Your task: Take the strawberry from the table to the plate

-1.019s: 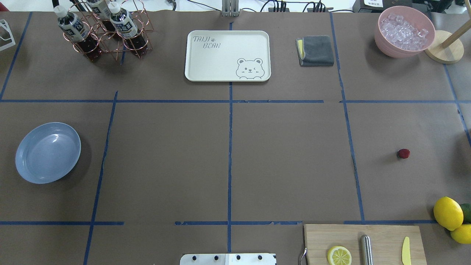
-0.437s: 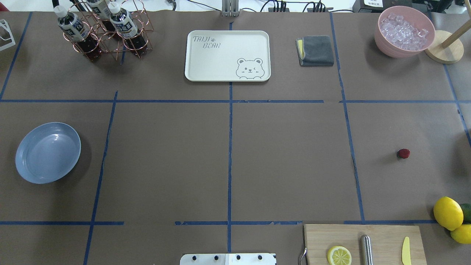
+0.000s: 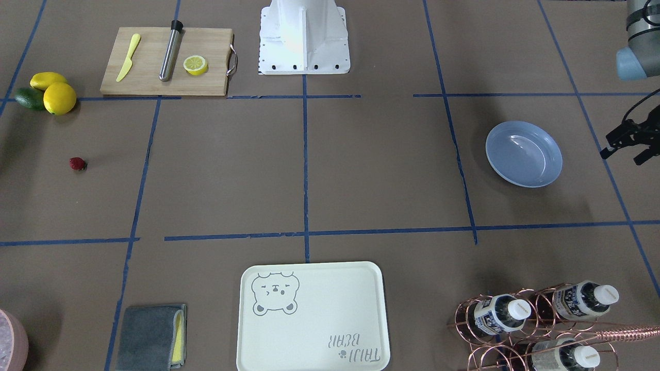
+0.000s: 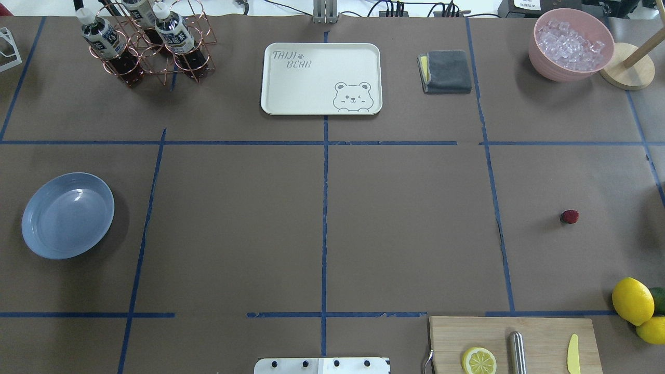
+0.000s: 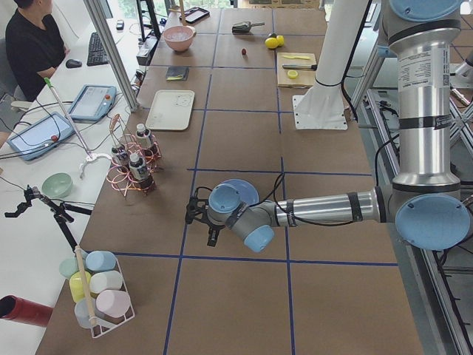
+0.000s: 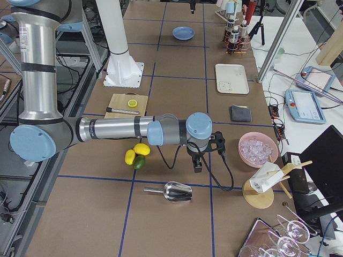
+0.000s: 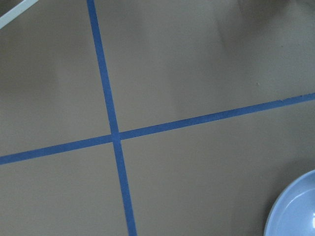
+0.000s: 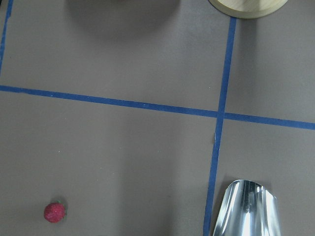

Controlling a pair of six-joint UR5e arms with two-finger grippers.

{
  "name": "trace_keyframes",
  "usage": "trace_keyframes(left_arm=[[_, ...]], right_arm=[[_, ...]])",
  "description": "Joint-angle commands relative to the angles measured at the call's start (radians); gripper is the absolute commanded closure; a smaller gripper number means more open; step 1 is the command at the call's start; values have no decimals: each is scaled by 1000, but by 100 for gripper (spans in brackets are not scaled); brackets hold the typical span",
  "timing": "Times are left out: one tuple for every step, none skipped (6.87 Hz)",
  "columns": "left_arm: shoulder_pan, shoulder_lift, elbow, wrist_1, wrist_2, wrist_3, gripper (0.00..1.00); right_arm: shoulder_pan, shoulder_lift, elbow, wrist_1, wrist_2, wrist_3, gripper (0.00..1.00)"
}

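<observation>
The left gripper (image 3: pixel 623 156) hovers low over the tabletop (image 4: pixel 405 223), just beyond the plate's outer side. Its fingers are spread and hold nothing. The plate (image 4: pixel 67 215) sits on the tabletop's left part. The strawberry (image 4: pixel 569 216) lies on the brown paper far over on the right part, well apart from the plate. The lemons (image 4: pixel 633 300) are near it, on the robot's side. The right gripper (image 6: pixel 198 160) hangs over the right end, past the strawberry and near a metal scoop (image 6: pixel 177 191). Its fingers are released.
</observation>
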Motion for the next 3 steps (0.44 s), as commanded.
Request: trace_keyframes(left_arm=[[141,55,-17,-165,85,-230,2],[204,57,-20,-196,137,-317,6],[268,57,-24,-202,201,-376,11]], right_arm=[[-14,4,8,31,-4,82,0],[-14,3,8,31,-4,82,0],[-14,3,8,31,-4,82,0]])
